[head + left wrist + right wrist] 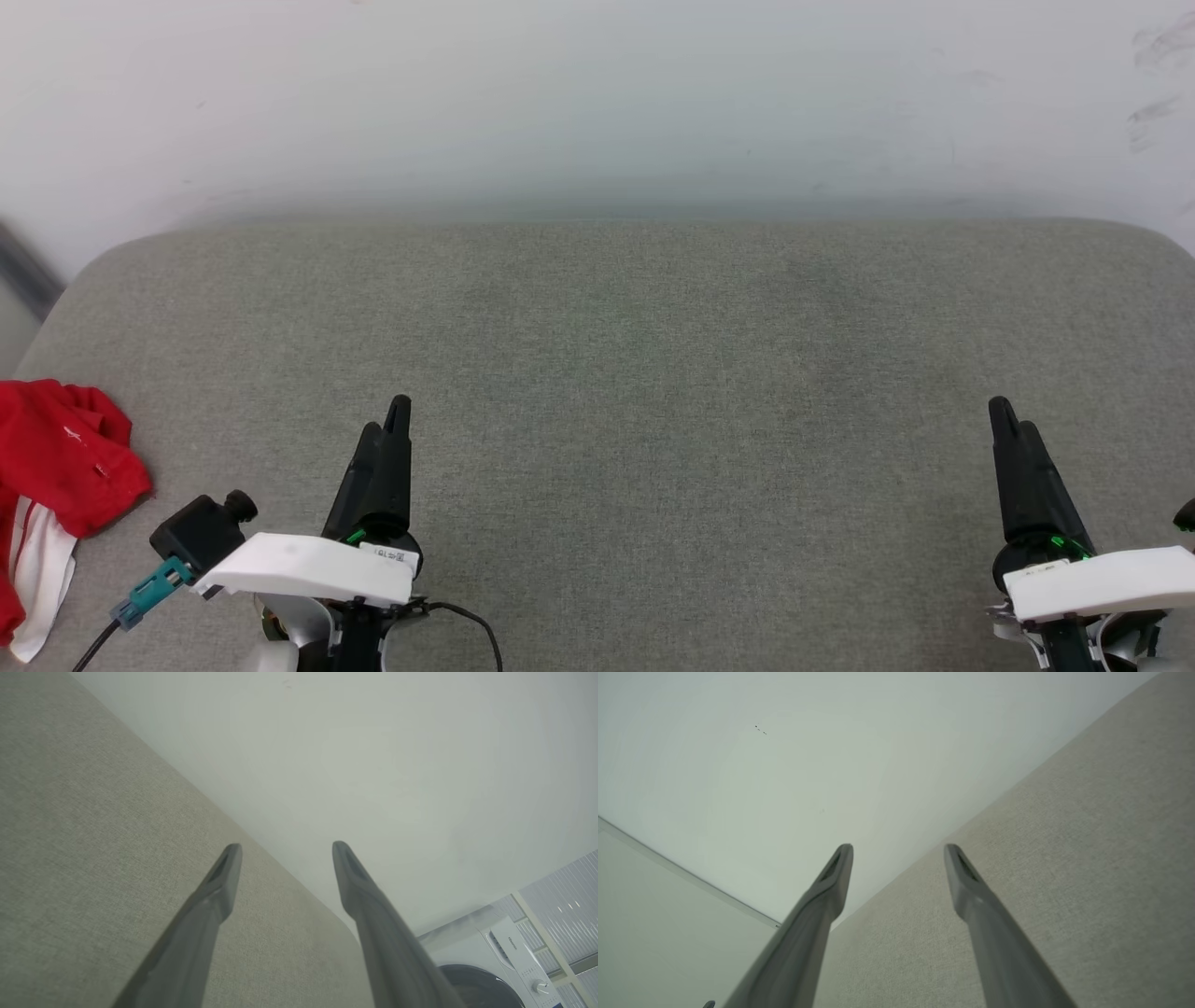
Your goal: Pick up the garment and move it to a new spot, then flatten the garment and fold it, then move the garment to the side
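Both hands are empty and spread wide. The left hand [386,417] and the right hand [1013,415] hover well apart over the grey cloth-covered surface [653,355], fingers pointing ahead toward the pale wall [597,93]. In each wrist view the two dark fingers stand apart with nothing between them but bare cloth and wall (a washing machine [490,961] sits beyond the surface's far corner, past the left hand's fingertips). The garment [56,457] lies out to the left of the left hand, well apart from it and about level with its wrist. It is a crumpled red heap with a bit of white sleeve hanging at its near side, and part of it is cut off by the edge of the head view. The right hand is much farther from it, with the whole open stretch of surface ahead of and between the two hands. Judging by the bunched, unfolded shirt and the empty hands, none of the task looks done. The pick-up and carry to a new spot, the flattening, the folding and the final move aside all appear to remain. The left hand seems the nearer one to begin with.
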### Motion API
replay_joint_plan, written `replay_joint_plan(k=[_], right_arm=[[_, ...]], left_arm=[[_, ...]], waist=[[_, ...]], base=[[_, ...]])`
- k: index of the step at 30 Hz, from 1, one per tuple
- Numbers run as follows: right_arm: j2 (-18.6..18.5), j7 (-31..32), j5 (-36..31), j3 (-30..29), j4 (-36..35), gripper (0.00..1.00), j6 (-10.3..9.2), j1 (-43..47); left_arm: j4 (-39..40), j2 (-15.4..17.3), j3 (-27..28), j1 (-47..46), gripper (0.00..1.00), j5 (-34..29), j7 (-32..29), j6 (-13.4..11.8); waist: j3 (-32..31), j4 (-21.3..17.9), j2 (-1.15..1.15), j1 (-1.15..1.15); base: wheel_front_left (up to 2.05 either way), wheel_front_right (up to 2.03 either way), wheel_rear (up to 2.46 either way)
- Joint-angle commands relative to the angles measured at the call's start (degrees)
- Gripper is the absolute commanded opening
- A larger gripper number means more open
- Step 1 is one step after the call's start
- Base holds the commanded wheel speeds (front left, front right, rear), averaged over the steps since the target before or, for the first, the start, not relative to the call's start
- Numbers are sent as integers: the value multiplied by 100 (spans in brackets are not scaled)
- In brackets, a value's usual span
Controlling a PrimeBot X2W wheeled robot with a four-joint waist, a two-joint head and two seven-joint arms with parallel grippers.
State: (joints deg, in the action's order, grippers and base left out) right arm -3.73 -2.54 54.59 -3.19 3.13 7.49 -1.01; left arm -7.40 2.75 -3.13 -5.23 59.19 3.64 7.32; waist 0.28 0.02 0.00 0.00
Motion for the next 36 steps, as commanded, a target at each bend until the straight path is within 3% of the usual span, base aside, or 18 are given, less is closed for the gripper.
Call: replay_joint_plan(k=[1,15,36], right_arm=[[-12,11,-339,-7,-176,100,0,7],[40,250,-1968,-69,-633,100,0,166],[80,411,-3451,-115,-1024,100,0,345]], left_arm=[[119,10,-16,-111,100,-270,66,15],[165,39,-121,-75,100,-1902,316,17],[253,206,-176,126,100,-3615,634,6]], waist=[[1,1,0,0],[0,21,0,0],[-12,39,0,0]], base=[[0,0,0],[0,0,0],[0,0,0]])
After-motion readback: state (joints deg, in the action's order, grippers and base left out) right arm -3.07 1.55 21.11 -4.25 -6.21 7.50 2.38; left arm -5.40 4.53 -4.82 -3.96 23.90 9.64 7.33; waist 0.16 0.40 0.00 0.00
